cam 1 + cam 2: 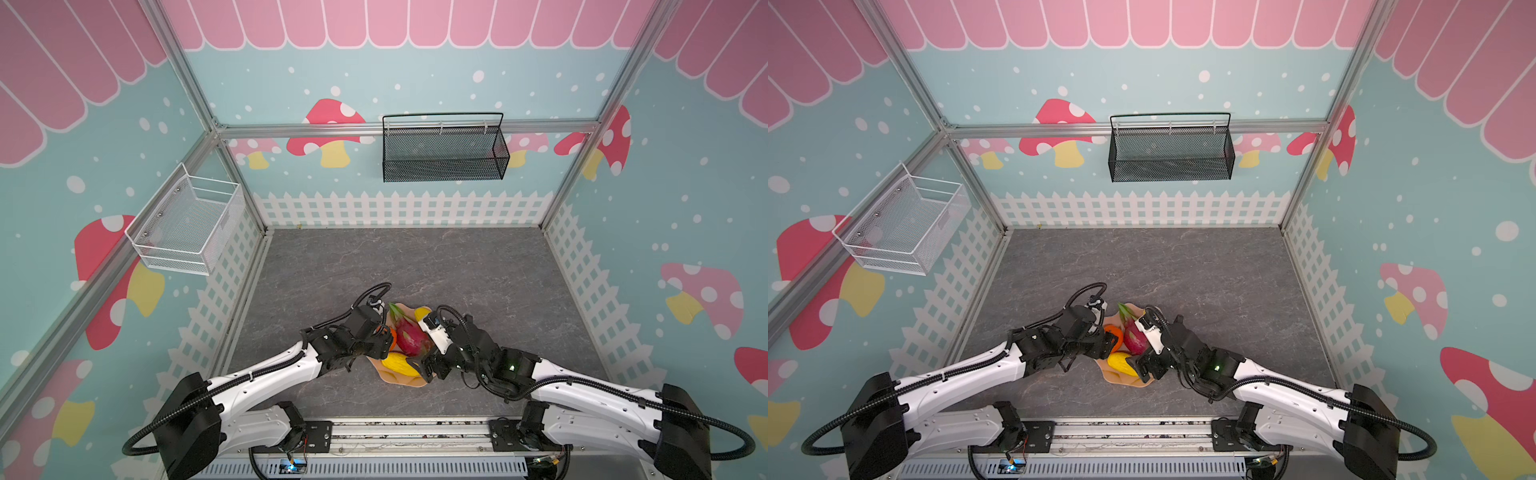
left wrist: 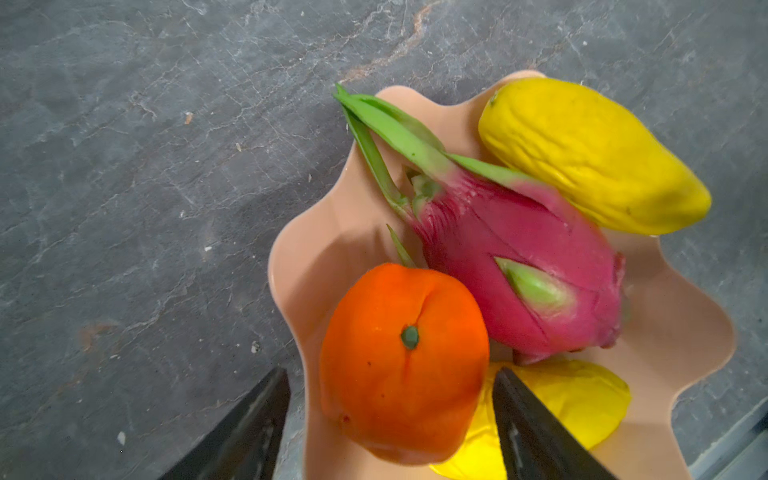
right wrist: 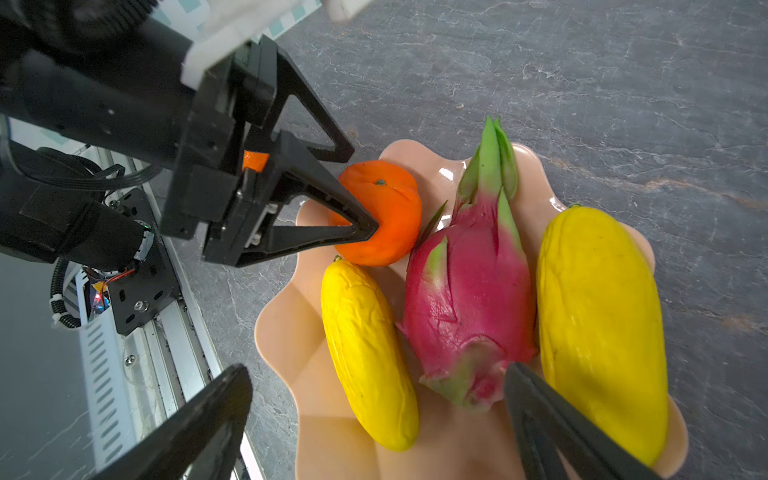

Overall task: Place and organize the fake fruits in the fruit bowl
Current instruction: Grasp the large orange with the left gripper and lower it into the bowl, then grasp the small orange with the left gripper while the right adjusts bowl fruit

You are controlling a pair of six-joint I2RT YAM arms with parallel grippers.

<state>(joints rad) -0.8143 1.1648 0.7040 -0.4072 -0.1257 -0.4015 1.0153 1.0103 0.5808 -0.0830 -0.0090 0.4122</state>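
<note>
The peach-pink fruit bowl (image 1: 399, 379) (image 3: 291, 332) sits on the grey table near the front. In it lie a magenta dragon fruit (image 1: 409, 336) (image 2: 519, 266), a yellow fruit (image 1: 399, 362) (image 3: 365, 353) on the near side, another yellow fruit (image 2: 590, 158) (image 3: 602, 332) on the far side, and an orange (image 2: 403, 361) (image 3: 386, 220) at the left rim. My left gripper (image 2: 392, 372) is open and straddles the orange, with a small gap at each finger. My right gripper (image 3: 378, 369) is open wide above the near yellow fruit and the dragon fruit's base.
A black mesh basket (image 1: 444, 149) hangs on the back wall and a white wire basket (image 1: 187, 224) on the left wall. The arms' metal rail (image 1: 407, 432) runs along the table's front edge. Both arms crowd over the bowl.
</note>
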